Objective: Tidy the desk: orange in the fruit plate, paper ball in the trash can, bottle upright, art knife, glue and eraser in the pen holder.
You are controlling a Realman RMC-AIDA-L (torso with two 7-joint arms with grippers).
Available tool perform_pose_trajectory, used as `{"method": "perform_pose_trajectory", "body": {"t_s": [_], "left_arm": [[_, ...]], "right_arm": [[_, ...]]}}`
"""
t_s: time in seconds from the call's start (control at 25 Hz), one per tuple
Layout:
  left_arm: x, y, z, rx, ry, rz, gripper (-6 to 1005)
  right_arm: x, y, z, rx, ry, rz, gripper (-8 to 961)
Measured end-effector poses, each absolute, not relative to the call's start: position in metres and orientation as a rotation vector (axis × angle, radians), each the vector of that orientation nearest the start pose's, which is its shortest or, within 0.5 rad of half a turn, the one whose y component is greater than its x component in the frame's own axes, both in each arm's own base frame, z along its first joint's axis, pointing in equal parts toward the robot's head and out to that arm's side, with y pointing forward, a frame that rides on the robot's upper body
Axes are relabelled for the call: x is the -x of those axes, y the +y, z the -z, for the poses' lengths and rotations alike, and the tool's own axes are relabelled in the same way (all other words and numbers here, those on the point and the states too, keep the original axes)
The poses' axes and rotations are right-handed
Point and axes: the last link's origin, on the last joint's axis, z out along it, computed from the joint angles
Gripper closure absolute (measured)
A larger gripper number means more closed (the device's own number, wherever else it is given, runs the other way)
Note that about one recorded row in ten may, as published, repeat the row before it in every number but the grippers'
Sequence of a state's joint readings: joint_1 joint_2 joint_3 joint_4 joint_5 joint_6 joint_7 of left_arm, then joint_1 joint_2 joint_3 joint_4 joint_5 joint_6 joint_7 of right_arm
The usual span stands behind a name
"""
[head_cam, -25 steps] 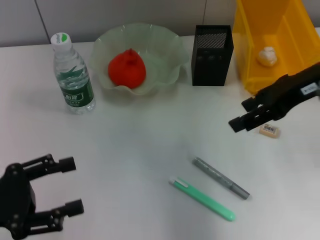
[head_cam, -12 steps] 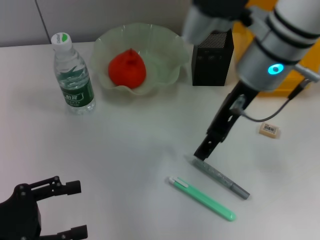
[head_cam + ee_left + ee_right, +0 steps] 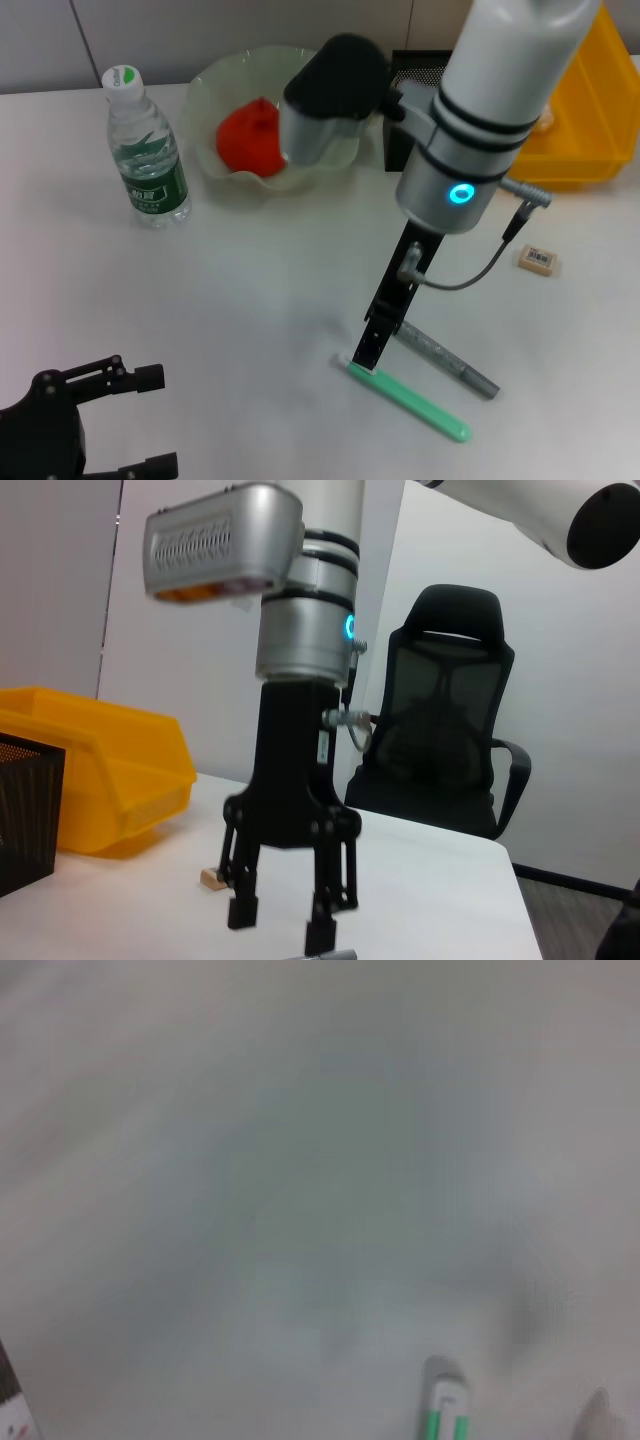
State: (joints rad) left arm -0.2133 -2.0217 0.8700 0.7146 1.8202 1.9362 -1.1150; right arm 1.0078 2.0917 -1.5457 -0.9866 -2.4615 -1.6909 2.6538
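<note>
My right gripper [image 3: 366,354] points straight down, open, with its tips at the white end of a green pen-shaped item [image 3: 412,399] lying on the desk. A grey pen-shaped item [image 3: 446,359] lies just beside it; which one is the art knife and which the glue I cannot tell. In the left wrist view the right gripper [image 3: 282,926] shows its fingers apart with nothing between them. The eraser [image 3: 538,260] lies to the right. The orange [image 3: 250,138] sits in the fruit plate [image 3: 215,90]. The bottle [image 3: 148,150] stands upright. The pen holder [image 3: 424,62] and trash can [image 3: 592,110] stand behind the arm. The paper ball is hidden.
My left gripper [image 3: 155,420] rests open at the near left corner. The right arm's thick body rises over the middle of the desk and covers part of the plate and the pen holder. Bare desk lies between the bottle and the pens.
The right arm has swung from beside the trash can and eraser leftward and down, first over the grey item, now over the green item's white end. The left gripper drew back toward me.
</note>
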Motion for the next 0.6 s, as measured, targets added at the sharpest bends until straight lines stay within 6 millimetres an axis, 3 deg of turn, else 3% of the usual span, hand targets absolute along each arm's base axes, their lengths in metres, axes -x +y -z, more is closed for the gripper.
{"method": "perform_pose_trajectory", "body": {"t_s": [0.12, 0.6], "left_arm": [[0.299, 0.212, -0.023, 2.882, -0.374, 0.938, 197], [0.3, 0.214, -0.019, 2.878, -0.386, 0.933, 197]], "right_arm": [[-0.103, 0.346, 0.075, 2.838, 0.815, 0.937, 275], [-0.107, 0.336, 0.1, 2.787, 0.801, 0.989, 310]]}}
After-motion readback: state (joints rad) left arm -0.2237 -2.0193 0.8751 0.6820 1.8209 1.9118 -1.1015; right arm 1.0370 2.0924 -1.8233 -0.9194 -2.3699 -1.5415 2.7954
